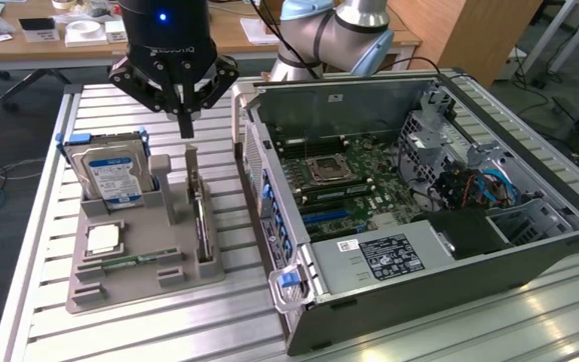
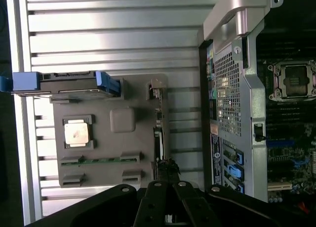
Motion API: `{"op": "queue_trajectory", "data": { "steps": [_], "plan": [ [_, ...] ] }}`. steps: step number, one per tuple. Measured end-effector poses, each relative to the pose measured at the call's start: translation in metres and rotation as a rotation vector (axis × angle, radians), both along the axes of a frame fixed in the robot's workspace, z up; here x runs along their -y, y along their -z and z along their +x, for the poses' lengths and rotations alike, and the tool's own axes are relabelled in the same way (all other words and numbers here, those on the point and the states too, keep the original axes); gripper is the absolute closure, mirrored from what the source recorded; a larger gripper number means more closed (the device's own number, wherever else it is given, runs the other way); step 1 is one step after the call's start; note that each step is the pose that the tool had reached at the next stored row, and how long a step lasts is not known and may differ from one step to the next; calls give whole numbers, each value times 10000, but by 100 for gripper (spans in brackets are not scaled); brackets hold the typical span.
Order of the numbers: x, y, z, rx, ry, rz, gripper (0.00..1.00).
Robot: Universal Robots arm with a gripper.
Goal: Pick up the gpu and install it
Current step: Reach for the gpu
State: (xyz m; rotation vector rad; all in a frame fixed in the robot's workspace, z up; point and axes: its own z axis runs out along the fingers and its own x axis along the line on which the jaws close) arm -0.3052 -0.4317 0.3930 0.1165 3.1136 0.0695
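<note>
The gpu (image 1: 201,220) is a thin dark card standing on edge in a slot along one side of the grey holder tray (image 1: 169,280). In the wrist view the gpu (image 2: 158,133) shows edge-on as a narrow dark strip. My gripper (image 1: 187,130) hangs above the far end of that slot, its fingers shut together and pointing down, with nothing between them. From the wrist, the gripper (image 2: 166,170) sits over one end of the card's edge, apart from it. The open computer case (image 1: 531,253) lies on the exterior view's right, its motherboard (image 1: 355,177) exposed.
In the holder tray stand a silver hard drive (image 1: 114,175) with a blue label, a CPU (image 1: 103,238) lying flat and a green memory stick (image 1: 133,261). The case's side wall (image 1: 269,188) rises close beside the tray. A slatted metal table (image 1: 199,324) carries everything.
</note>
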Motion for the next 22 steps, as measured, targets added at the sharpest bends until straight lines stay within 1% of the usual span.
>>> {"op": "queue_trajectory", "data": {
  "steps": [8, 10, 15, 22],
  "plan": [
    [1, 0, 0, 0, 1, 0, 89],
    [7, 0, -1, -1, 0, 0, 89],
    [43, 0, -3, 0, 0, 0, 89],
    [110, 0, -6, -1, 0, 0, 89]
  ]
}}
